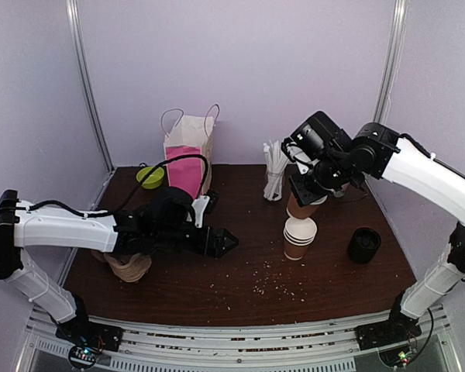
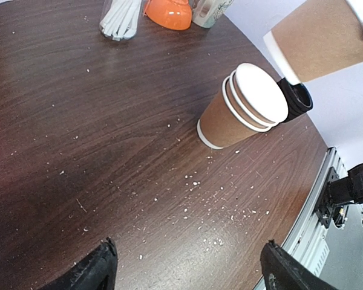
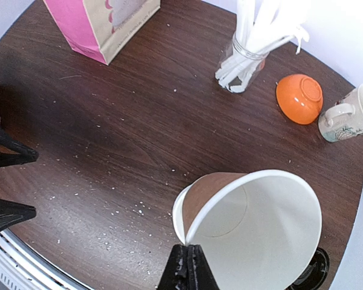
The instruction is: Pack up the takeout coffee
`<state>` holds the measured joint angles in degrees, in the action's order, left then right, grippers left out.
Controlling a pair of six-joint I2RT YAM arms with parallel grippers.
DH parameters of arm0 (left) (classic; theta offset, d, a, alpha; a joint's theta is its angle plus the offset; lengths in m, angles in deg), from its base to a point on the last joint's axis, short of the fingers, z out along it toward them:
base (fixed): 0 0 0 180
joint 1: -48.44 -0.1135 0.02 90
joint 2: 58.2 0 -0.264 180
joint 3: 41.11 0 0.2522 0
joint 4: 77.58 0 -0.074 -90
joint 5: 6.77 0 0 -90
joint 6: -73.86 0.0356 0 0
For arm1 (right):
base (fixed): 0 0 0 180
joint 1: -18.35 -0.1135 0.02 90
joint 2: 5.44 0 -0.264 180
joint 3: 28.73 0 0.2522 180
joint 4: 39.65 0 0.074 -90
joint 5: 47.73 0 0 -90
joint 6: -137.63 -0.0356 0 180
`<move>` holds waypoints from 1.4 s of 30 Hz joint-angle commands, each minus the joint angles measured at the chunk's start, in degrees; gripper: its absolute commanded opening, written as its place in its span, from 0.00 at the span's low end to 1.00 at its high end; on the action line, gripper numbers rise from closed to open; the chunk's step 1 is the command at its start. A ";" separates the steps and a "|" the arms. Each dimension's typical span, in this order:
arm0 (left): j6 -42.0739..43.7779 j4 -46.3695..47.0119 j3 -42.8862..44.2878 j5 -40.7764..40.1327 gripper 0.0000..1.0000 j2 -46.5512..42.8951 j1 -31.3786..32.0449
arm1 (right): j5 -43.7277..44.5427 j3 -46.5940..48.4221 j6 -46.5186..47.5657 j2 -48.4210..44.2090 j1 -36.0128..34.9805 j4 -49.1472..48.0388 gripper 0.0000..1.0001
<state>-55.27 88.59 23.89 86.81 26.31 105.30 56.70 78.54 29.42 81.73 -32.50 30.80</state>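
My right gripper (image 1: 310, 190) is shut on the rim of an open brown paper cup (image 1: 302, 206) and holds it tilted just above a stack of brown paper cups (image 1: 299, 237). In the right wrist view my shut gripper (image 3: 188, 266) pinches the cup's (image 3: 260, 232) white rim, and the held cup hides the stack beneath. No cup has a lid on. A black cup sits right of the stack. My left gripper (image 1: 222, 242) is open and empty, low over the table left of the stack. In the left wrist view, the open gripper (image 2: 190, 272) faces the stack (image 2: 242, 109) and the held cup (image 2: 320, 39).
A pink and cream paper bag (image 1: 187, 153) stands at the back. A glass of white utensils (image 1: 274, 175), an orange bowl (image 3: 299, 98) and a cream mug (image 3: 348, 115) are behind the cups. A cardboard carrier (image 1: 129, 266) lies under my left arm. Crumbs dot the table.
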 commanded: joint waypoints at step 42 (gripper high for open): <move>-0.98 -4.40 -14.10 -19.78 0.89 -27.51 0.27 | 0.51 5.54 -7.09 17.38 -21.94 -2.37 0.50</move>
<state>-56.95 83.78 8.53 67.90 -1.85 105.30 53.67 80.18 23.73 105.43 -54.90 25.03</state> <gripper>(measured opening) 0.890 0.481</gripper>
